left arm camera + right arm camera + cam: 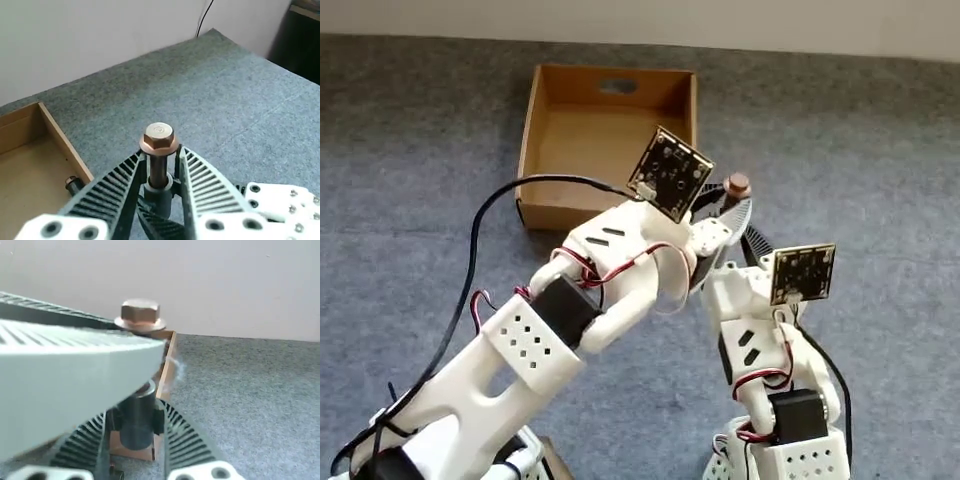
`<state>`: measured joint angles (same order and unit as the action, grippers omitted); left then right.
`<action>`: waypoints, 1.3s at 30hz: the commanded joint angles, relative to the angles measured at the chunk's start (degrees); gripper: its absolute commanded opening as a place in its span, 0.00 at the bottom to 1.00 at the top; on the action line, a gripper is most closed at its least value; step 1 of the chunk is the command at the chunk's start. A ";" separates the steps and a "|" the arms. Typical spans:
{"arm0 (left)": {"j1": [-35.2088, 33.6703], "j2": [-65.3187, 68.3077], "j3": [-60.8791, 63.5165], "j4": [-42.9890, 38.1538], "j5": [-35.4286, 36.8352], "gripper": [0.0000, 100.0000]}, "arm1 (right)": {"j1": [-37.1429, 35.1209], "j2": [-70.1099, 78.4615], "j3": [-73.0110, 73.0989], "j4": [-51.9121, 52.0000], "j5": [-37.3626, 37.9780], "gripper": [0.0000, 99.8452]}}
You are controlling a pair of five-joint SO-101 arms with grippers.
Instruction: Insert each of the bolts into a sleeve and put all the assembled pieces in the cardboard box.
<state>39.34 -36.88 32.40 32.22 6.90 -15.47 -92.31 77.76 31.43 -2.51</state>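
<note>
The left claw (pixel 161 152) is open around the bolt's shank under the hex head, the right claw (pixel 135 412) grips the dark sleeve (pixel 136 427) beneath, and both parts look rigid, probably slippery.

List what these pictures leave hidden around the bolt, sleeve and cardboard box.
- Right wrist view: a finger of the left pincer covers the bolt shank above the sleeve; insertion depth unknown.
- High view: the arms cover the sleeve beneath the bolt head.
- Left wrist view: the picture's edge cuts off the cardboard box; the left pincer half hides a dark piece inside.
</note>
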 commanded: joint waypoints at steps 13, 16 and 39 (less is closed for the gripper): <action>-0.40 -15.78 -0.75 8.00 0.18 0.12 | -0.13 -0.75 -0.75 -1.27 -0.62 0.01; -0.48 -16.22 0.04 9.67 0.18 0.12 | -0.13 -0.75 -0.75 -1.27 -0.53 0.01; -47.96 -16.31 47.87 -5.19 -0.09 0.03 | -2.77 15.16 -36.53 7.96 -0.70 0.01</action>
<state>-7.52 -52.26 73.71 34.77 6.90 -17.49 -84.84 54.55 35.56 -2.51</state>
